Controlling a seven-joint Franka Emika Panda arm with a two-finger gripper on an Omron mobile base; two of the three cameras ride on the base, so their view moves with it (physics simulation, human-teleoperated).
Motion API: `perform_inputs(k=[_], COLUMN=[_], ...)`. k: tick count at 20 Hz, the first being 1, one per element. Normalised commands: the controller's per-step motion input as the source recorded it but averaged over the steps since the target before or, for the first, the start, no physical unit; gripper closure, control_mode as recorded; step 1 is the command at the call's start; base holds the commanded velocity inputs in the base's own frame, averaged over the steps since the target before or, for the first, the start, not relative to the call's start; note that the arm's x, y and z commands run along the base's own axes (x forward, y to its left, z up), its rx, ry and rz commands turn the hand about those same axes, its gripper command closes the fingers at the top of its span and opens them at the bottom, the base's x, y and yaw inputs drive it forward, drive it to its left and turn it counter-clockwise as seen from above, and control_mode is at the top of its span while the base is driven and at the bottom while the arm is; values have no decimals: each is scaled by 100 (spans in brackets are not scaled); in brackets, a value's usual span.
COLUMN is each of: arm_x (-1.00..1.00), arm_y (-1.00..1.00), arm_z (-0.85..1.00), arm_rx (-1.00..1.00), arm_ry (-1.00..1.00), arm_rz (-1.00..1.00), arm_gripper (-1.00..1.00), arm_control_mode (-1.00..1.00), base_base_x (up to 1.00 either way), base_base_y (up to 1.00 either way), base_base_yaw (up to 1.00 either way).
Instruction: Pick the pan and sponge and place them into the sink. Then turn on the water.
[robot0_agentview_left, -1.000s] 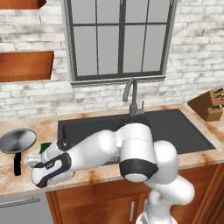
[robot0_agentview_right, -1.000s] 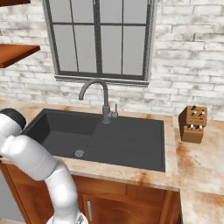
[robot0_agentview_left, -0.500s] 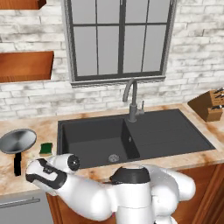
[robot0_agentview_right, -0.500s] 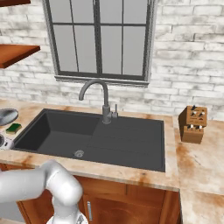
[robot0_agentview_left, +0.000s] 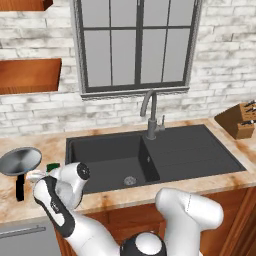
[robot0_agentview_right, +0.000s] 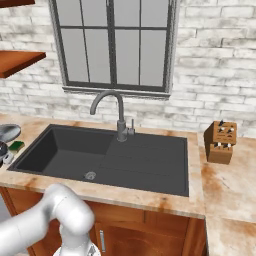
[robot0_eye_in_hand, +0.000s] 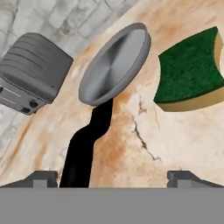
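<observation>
Pan (robot0_eye_in_hand: 114, 63) and sponge (robot0_eye_in_hand: 190, 72) both lay on the counter (robot0_eye_in_hand: 144, 144) ahead of the gripper (robot0_eye_in_hand: 113, 178), whose jaws stood wide apart with nothing between them. The pan's black handle (robot0_eye_in_hand: 87, 142) ran back toward the left fingertip; the sponge sat just right of the pan. Farther off, the sink (robot0_agentview_left: 150, 157) held nothing, so I judged no step done yet: both items and the water remained.

I see a shiny grey metal pan (robot0_eye_in_hand: 114, 62), rough green sponge (robot0_eye_in_hand: 190, 67), and mottled stone-look surface (robot0_eye_in_hand: 175, 140).
</observation>
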Motion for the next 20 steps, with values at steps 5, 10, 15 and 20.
perform_inputs(k=[5,10,15,20], arm_x=[35,38,33,24], arm_y=[47,52,59,58], arm_z=[2,-5,-19,-37], arm_rx=[5,0,-4,-15], arm_ry=[23,23,21,19], arm_rz=[3,5,9,13], arm_gripper=[-100,-100,-100,-100], arm_control_mode=[-100,-100,-100,-100], base_base_x=[0,0,0,0], base_base_y=[0,0,0,0], base_base_yaw=[0,0,0,0])
